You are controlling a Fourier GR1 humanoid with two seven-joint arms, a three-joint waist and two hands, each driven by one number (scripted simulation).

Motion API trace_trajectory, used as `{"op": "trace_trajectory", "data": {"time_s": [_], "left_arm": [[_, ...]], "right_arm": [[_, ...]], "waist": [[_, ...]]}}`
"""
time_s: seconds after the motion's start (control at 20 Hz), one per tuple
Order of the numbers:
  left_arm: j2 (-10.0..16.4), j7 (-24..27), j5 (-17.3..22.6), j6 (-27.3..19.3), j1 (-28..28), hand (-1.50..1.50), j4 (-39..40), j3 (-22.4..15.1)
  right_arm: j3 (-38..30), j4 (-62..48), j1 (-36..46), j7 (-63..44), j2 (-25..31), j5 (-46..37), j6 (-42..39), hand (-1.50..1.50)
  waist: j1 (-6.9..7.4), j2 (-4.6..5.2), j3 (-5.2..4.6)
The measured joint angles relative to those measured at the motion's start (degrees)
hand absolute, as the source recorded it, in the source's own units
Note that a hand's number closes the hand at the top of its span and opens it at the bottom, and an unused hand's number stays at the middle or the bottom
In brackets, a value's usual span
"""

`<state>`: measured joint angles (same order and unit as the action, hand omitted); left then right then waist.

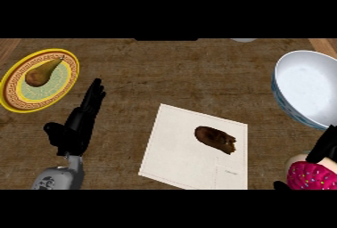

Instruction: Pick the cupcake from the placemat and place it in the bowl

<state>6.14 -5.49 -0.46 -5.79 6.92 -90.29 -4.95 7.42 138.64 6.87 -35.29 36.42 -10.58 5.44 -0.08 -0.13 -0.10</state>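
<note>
Your right hand (327, 147) is at the counter's (197, 71) right edge near its front corner, dark fingers curled round the pink, sprinkled cupcake (314, 176). The cupcake is off the pale rectangular placemat (178, 160) and just in front of the bowl (309, 93). Bare wood grain lies between the mat and the bowl. The bowl is round and deep, and you see its smooth white inside. A brown lump (215, 139) sits on the mat. Your left hand (82, 122) rests at the left with straight fingers, beside a yellow-rimmed plate (16, 89) holding a pear (39, 75).
</note>
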Motion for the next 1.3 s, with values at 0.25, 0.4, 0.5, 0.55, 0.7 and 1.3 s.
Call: {"op": "trace_trajectory", "data": {"time_s": [0.25, 0.4, 0.5, 0.55, 0.7, 1.3], "left_arm": [[-0.8, 0.9, -0.7, -0.3, 0.6, 0.00, 1.4, -0.1], [-0.9, 0.1, -0.8, -0.1, 1.0, 0.00, 1.1, 0.1], [-0.5, 0.7, -0.3, 0.7, 0.8, 0.00, 1.4, 0.7], [-0.8, 1.8, -0.7, 0.6, 0.7, 0.00, 2.4, 0.6], [-0.9, 1.5, -0.4, 0.9, 2.4, 0.00, 3.9, 1.2], [-1.7, 0.6, -1.1, 0.7, 1.8, 0.00, 2.2, 0.8]], "right_arm": [[-7.1, -2.0, 12.3, -10.7, 2.5, 5.5, -3.2, 1.50], [-8.7, -7.2, 18.7, -12.8, 3.1, 7.0, -5.0, 1.50], [-9.9, -11.3, 21.2, -12.3, 3.4, 7.5, -6.4, 1.50], [-9.8, -13.0, 21.6, -11.7, 3.8, 6.7, -7.1, 1.50], [-10.7, -19.1, 23.1, -8.5, 5.6, 4.6, -9.5, 1.50], [-10.9, -45.6, 22.0, 13.1, 6.7, -10.4, -8.9, 1.50]], "waist": [[0.22, 0.06, 0.00], [0.42, 0.10, 0.01], [0.48, 0.13, 0.02], [0.48, 0.17, 0.03], [0.48, 0.27, 0.05], [0.71, 0.34, 0.12]]}}
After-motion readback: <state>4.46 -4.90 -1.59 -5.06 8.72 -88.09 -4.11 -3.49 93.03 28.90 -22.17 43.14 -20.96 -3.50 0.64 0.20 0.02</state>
